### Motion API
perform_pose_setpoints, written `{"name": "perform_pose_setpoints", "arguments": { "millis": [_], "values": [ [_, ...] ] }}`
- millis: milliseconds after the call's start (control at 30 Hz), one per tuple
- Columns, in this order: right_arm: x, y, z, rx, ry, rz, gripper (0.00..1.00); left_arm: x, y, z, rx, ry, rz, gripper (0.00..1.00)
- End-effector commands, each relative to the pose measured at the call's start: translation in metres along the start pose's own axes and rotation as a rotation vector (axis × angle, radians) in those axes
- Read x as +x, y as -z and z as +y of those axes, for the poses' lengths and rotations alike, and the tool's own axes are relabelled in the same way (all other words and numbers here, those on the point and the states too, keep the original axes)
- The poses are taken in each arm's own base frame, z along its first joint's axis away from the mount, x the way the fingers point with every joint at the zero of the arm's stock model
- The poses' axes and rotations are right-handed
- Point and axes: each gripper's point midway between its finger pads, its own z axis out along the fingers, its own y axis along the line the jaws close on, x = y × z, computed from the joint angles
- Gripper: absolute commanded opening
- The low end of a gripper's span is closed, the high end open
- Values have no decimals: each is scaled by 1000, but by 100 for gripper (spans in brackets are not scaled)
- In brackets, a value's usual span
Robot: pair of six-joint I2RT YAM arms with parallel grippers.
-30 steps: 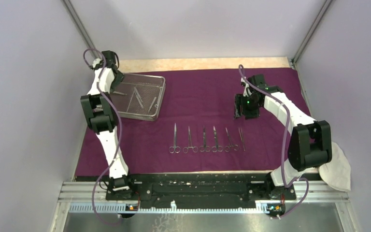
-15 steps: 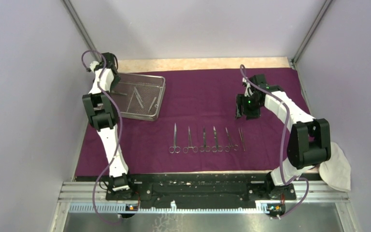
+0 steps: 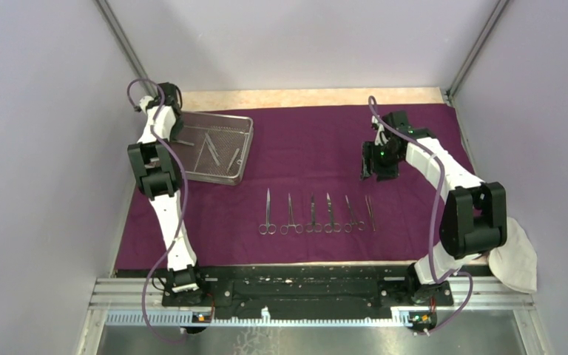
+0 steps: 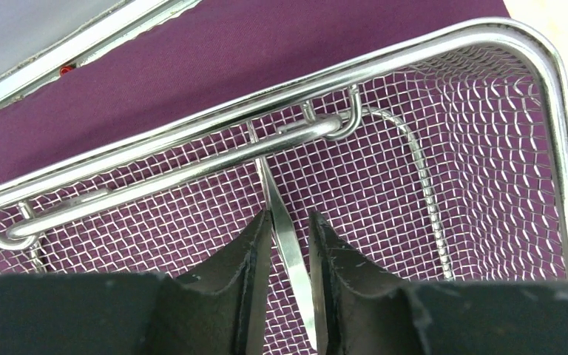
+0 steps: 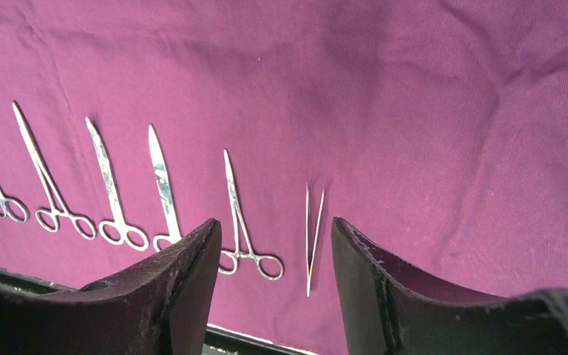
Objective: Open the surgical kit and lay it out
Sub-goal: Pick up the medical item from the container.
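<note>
Six instruments (image 3: 314,214) are lying in a tidy row on the purple cloth wrap (image 3: 303,140) at six o'clock, nearest the arm bases. Their ring handles are pointing toward the bases, and the tweezers (image 5: 313,229) are sitting at the right end of the row. None of them is shifting compared with a second ago.

Farther out, at about three o'clock, the right end effector (image 5: 274,225) is hovering above bare cloth. Its jaws are standing well apart and gripping nothing, and it is hardly changing.

Farthest off, at ten o'clock, the wire-mesh tray (image 3: 250,140) is resting on the far left part of the cloth, and this is where the change is happening. The left end effector (image 4: 288,218), reaching into the tray, was gaping wide a second ago and is now closing in on a slim steel instrument (image 4: 285,244) lying on the mesh just below the swing handle (image 4: 192,174). Its fingers are flanking the blade very closely, but I cannot tell whether they are already pinching it firmly.

A few more pieces (image 3: 211,148) are showing in the tray. So the wrap is already lying open, most of the kit is laid out, and the seventh pick appears to be starting. A thin, flat blade on mesh is likely to slip if the arm starts lifting before the grip is seating fully.
</note>
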Motion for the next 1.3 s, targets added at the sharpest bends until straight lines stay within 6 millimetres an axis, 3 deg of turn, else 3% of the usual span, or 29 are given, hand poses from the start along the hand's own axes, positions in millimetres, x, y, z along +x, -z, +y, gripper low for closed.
{"name": "perform_pose_setpoints", "arguments": {
  "millis": [0, 100, 200, 400, 567, 767, 867, 967, 1033, 1133, 1267],
  "values": [
    [-15, 22, 5, -16, 9, -80, 56, -11, 3, -6, 35, 19, -23, 32],
    [-14, 28, 6, -20, 4, -100, 56, -3, 1, 2, 12, 14, -5, 43],
    [-10, 35, 7, -22, -1, -114, 56, 6, -2, 10, -3, 5, 17, 43],
    [4, 49, 8, -29, -22, -148, 55, 0, 8, 8, 32, -1, 8, 25],
    [11, 65, 10, -38, -26, -197, 55, -16, 34, -9, 138, 21, 5, 7],
    [14, 78, 14, -60, -15, -235, 55, -26, 88, -36, 361, 85, 68, 0],
    [13, 82, 19, -85, -4, -240, 56, -21, 127, -47, 499, 108, 137, 0],
    [10, 87, 34, -167, 15, -248, 57, -2, 184, -58, 721, 112, 222, 0],
    [4, 92, 47, -237, 10, -267, 57, 12, 233, -70, 937, 81, 223, 0],
    [-4, 99, 77, -382, 23, -275, 54, 54, 319, -71, 1255, -18, 249, 0],
    [-6, 112, 127, -527, 124, -280, 55, 121, 428, -50, 1623, -171, 238, 0]
  ]
}}
